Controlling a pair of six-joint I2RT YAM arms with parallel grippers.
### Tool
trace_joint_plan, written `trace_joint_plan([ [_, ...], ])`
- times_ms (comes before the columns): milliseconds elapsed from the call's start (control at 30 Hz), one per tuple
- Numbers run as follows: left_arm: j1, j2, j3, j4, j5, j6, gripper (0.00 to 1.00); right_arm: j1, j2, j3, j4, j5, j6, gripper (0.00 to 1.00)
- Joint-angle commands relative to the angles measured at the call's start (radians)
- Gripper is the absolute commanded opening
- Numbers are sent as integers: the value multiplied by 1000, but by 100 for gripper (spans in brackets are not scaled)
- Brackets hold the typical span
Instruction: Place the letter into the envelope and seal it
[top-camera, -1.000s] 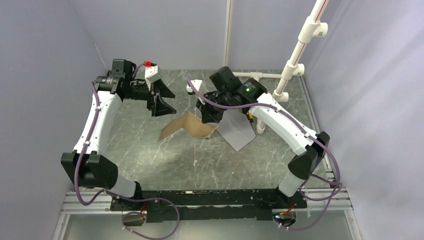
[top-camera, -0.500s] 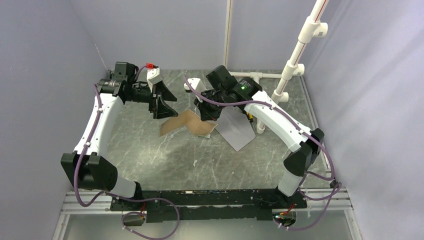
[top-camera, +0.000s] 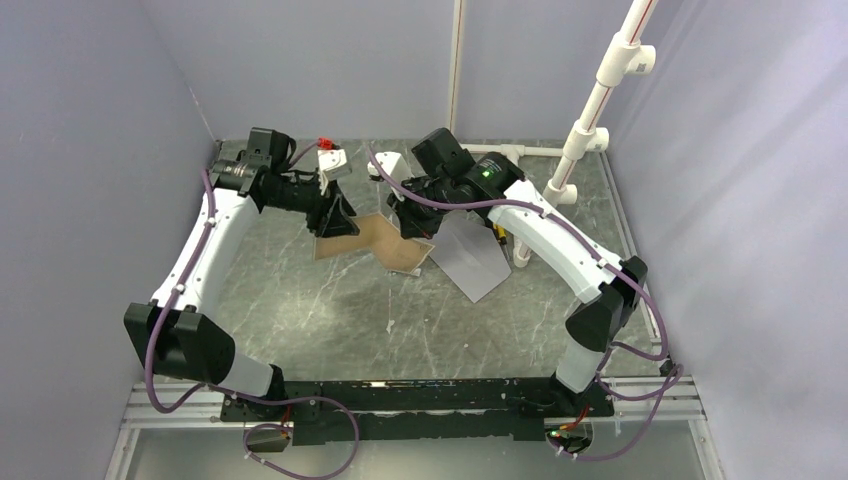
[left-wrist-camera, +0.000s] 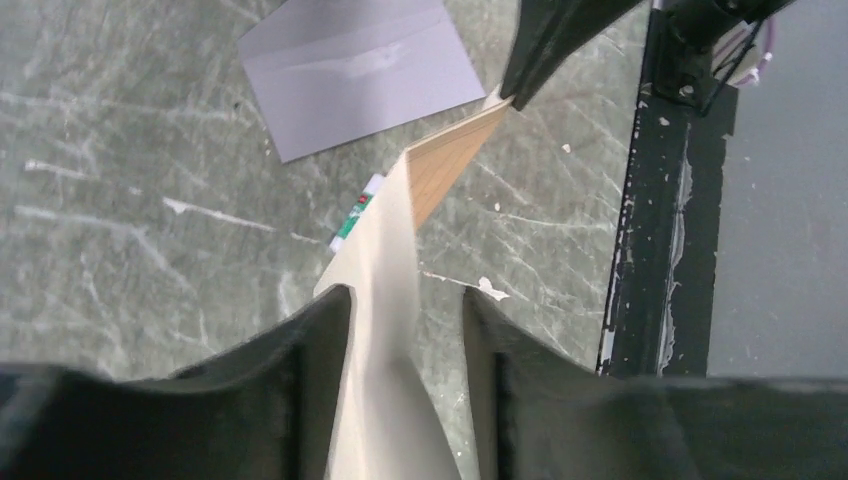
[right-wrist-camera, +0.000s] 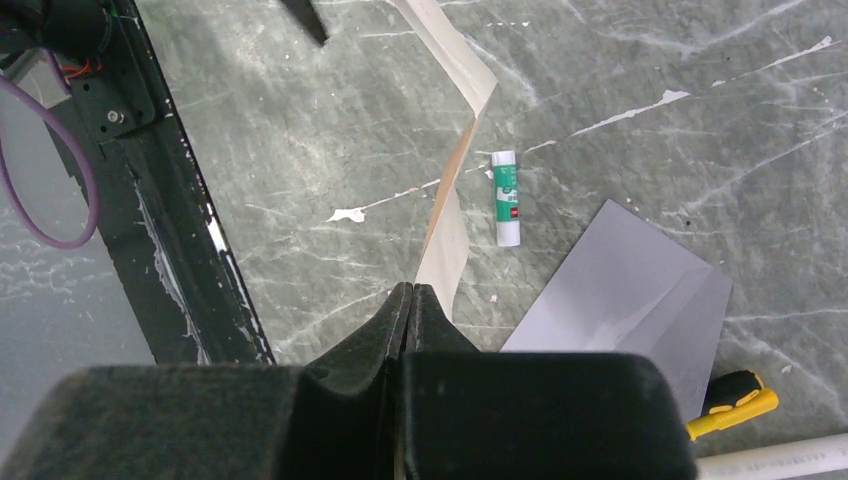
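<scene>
The tan letter (top-camera: 395, 250) hangs bent in a fold above the table. My right gripper (top-camera: 412, 225) is shut on its right end, and the jaws are pressed together on the sheet's edge in the right wrist view (right-wrist-camera: 412, 288). My left gripper (top-camera: 338, 218) is open, and its two fingers straddle the letter's left end (left-wrist-camera: 405, 292) with a gap on one side. The letter (left-wrist-camera: 445, 160) runs away from there to the right gripper's fingers. The grey envelope (top-camera: 472, 262) lies flat on the table to the right of the letter, and it shows in both wrist views (left-wrist-camera: 360, 75) (right-wrist-camera: 620, 295).
A green-and-white glue stick (right-wrist-camera: 507, 198) lies on the table under the letter. A yellow-and-black tool (right-wrist-camera: 735, 400) lies by the envelope's far corner. A white pipe stand (top-camera: 580, 130) rises at the back right. The black base rail (left-wrist-camera: 660, 200) runs along the near edge.
My left gripper has moved down, and its open fingers now straddle the letter's left end. My right gripper still holds the letter, with the fold a little tighter.
</scene>
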Motion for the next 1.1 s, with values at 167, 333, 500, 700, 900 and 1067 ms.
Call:
trace_joint_plan([
  [167,-12,-61,-40,195,-170,-33,3,-7,-22,25,15,10,15,0],
  [333,-13,-83,-44,225,-149,-30,2,-67,-34,17,66,36,116,17],
  [500,-13,-74,-1,180,-123,-13,2,-164,-139,-105,235,-94,168,80],
  [700,-13,-87,14,189,-80,-41,3,-167,-241,-271,414,-191,145,95],
  [900,-13,-105,44,142,-19,-17,2,-169,-293,-382,548,-244,136,96],
  [1067,-12,-123,54,100,25,-4,2,-169,-336,-404,513,-315,137,81],
])
